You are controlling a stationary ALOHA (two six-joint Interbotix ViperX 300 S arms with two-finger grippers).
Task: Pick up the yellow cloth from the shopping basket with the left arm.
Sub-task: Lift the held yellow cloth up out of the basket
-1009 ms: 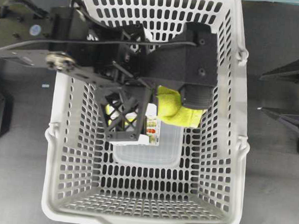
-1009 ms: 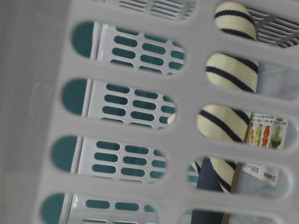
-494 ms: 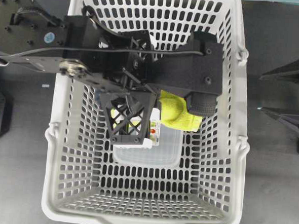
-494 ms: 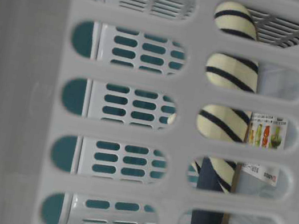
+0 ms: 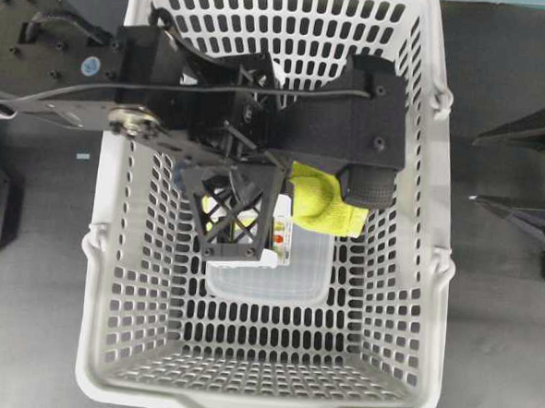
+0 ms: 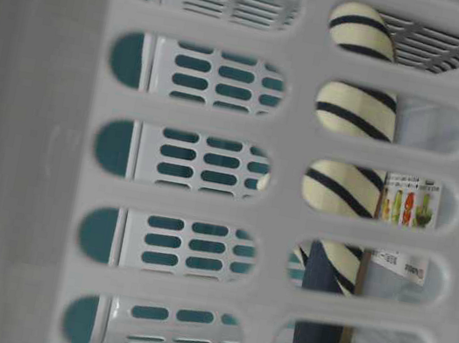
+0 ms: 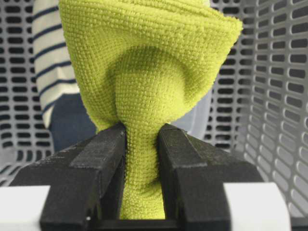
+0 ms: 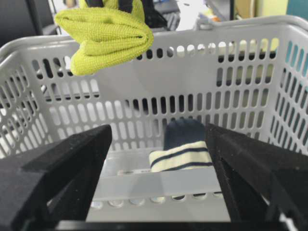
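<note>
From my left wrist view, the left end effector (image 7: 143, 159) is clamped on the bunched yellow cloth (image 7: 144, 72), which hangs clear above the shopping basket (image 8: 250, 62) rim. Beyond it, the striped slipper (image 8: 180, 159) lies on the base. I'd judge the pick essentially complete; my right end effector (image 8: 159, 168) sits wide apart outside.

The left arm (image 5: 94, 101) reaches in from the left edge, its end effector (image 7: 142, 139) clamped tight on a pinch of fabric. The right end effector (image 8: 159, 144) stands spread wide, apparently level and idle.
</note>
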